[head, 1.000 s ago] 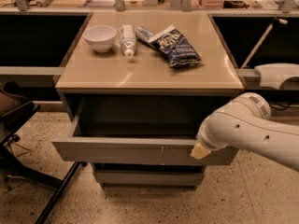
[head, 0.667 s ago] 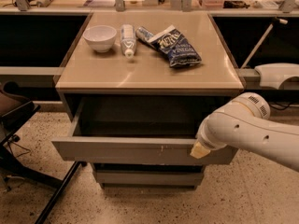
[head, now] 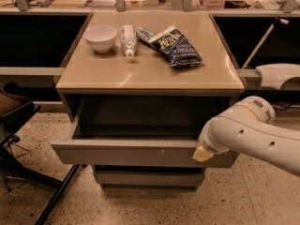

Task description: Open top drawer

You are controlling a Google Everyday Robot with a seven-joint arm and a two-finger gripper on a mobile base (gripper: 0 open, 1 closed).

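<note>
The top drawer (head: 131,153) is a wide, shallow grey drawer with small white scratches right of centre. It stands pulled out from under the beige cabinet top, and its inside looks dark. My gripper (head: 200,153) is at the right end of the drawer front, at the end of the white arm (head: 248,135) that comes in from the right. The arm's wrist covers most of it; only a beige tip shows against the drawer's front edge.
A white bowl (head: 100,36), a white tube (head: 127,39) and a blue snack bag (head: 174,46) lie on the cabinet top (head: 150,74). Narrower drawer fronts (head: 149,177) sit below. A dark chair (head: 18,125) stands at the left. Speckled floor surrounds the cabinet.
</note>
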